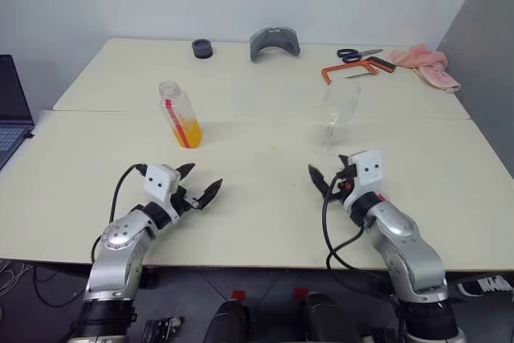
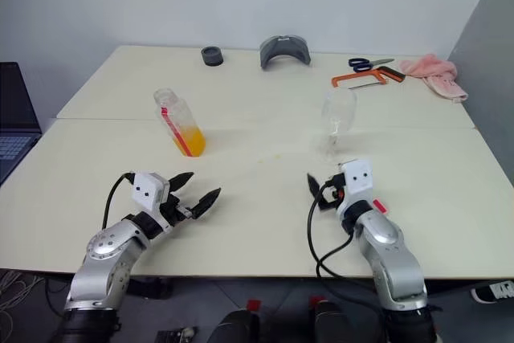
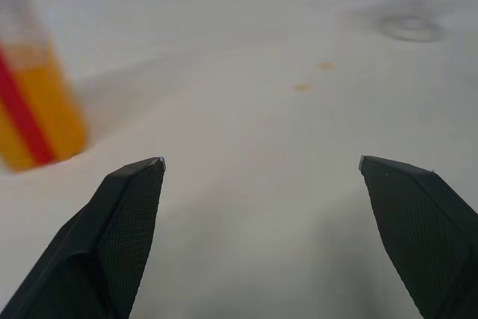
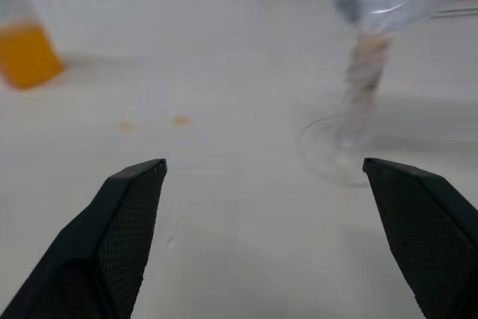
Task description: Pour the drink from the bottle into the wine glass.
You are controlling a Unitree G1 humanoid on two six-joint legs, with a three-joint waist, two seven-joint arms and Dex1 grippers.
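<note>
Plainly, the pale cream tabletop [image 1: 241,198] is made of two slabs butted along a seam that runs left to right, with a white wall behind and a grey partition at the far right. The bottle [image 1: 179,114] stands uncapped left of centre, just in front of the seam, its drink [image 1: 186,132] filling the lower part. The wine glass [image 2: 338,120] stands upright right of centre, well apart from the bottle, with a few small orange spots [image 1: 277,149] on the surface between them. The left end effector [image 1: 201,184] hovers near the front edge with its fingers spread wide, holding nothing, the bottle beyond it. The right end effector [image 1: 329,173] sits just in front of the glass foot, likewise wide and empty. Along the far side lie a dark cap [image 1: 202,48], a grey curved piece [image 1: 275,42], scissors [image 1: 358,55], an orange hacksaw [image 1: 350,73] and a pink cloth [image 1: 432,65]. A laptop [image 1: 12,114] sits at the left edge
</note>
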